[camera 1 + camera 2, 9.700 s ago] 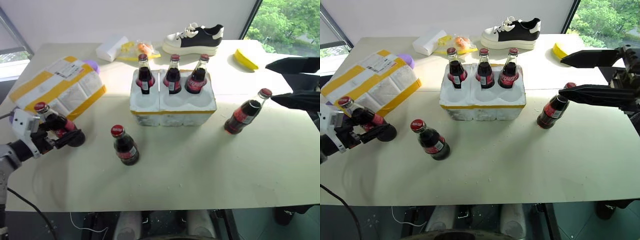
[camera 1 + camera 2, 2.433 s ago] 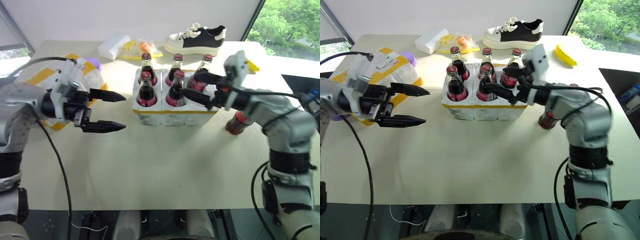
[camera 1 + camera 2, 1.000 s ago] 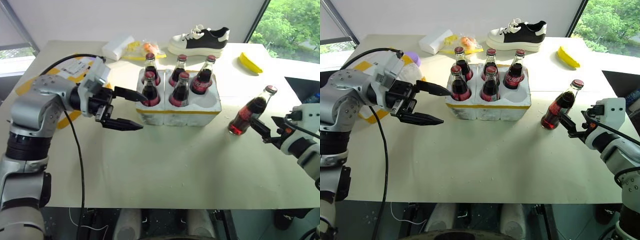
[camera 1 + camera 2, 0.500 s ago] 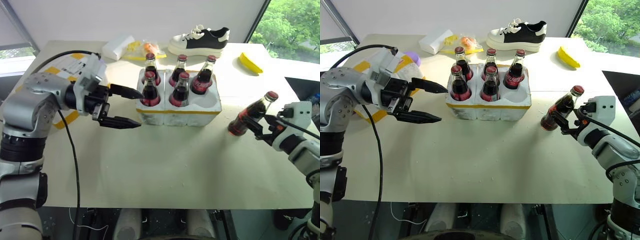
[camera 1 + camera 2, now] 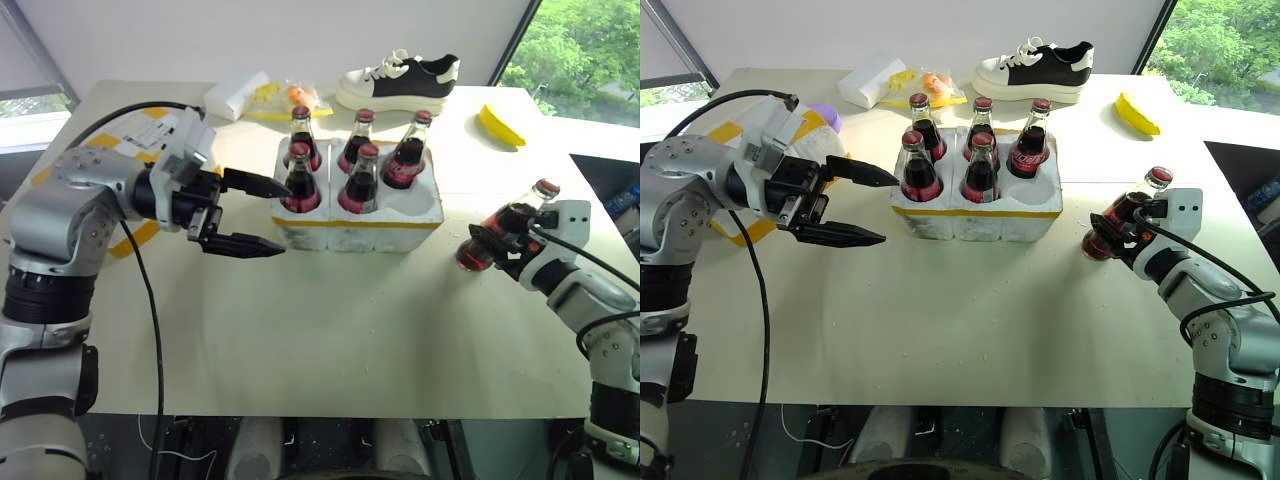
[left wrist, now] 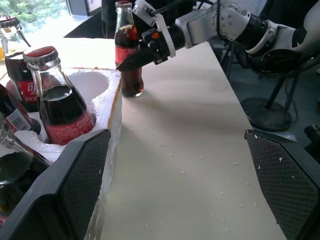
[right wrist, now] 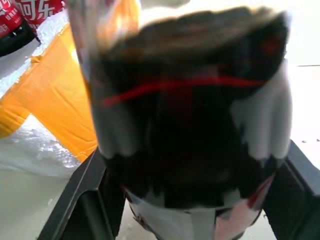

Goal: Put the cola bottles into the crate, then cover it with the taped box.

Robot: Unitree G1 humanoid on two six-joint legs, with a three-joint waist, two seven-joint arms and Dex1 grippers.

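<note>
Six cola bottles (image 5: 361, 182); one crate (image 5: 420, 214); one taped box (image 5: 815, 128); one shoe (image 5: 400, 80)

White crate (image 5: 355, 222) – yellow band; dark cola bottles (image 5: 360, 180) – red caps, red labels.

You get bright daylight from the window at the back right; the dark glass cola bottle (image 7: 185, 125) is blurred close up in your right wrist view.

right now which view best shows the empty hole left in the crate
The left eye view: the empty hole lies open at the crate's front right. The right eye view matches; the left wrist view shows it partly behind a bottle.
</note>
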